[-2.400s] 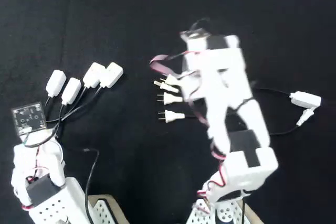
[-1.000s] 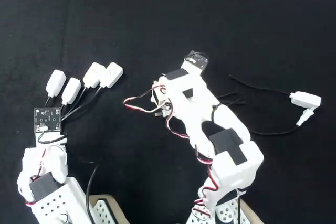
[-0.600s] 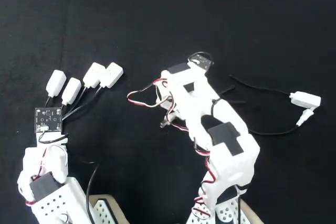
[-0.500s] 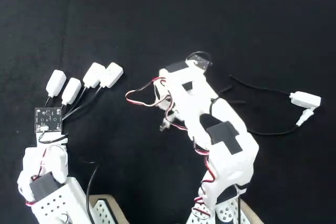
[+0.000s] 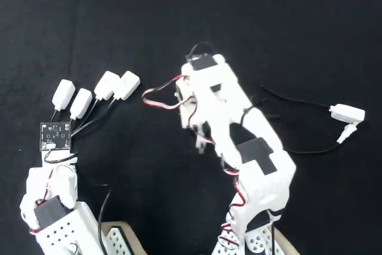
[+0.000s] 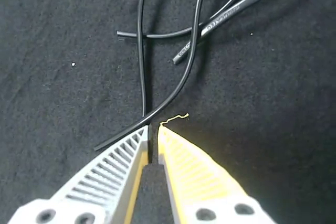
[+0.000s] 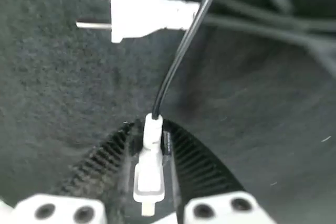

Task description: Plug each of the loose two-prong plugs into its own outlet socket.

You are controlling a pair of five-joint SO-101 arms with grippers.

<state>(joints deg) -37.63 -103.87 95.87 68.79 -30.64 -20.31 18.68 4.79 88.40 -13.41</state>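
Plug (image 7: 147, 174) sits pinched in the right gripper (image 7: 148, 129) at frame centre; that arm has just swung down-frame and left, so carrying toward the sockets (image 5: 107, 85) at left seems begun. The left gripper (image 6: 153, 132) is pressed together.

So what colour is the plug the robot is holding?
The plug is white, its cord black; right wrist view shows it best.

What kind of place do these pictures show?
Probably a robotics test bench: two white robot arms at a black-covered table, with loose two-prong plugs and corded outlet sockets laid out for practice.
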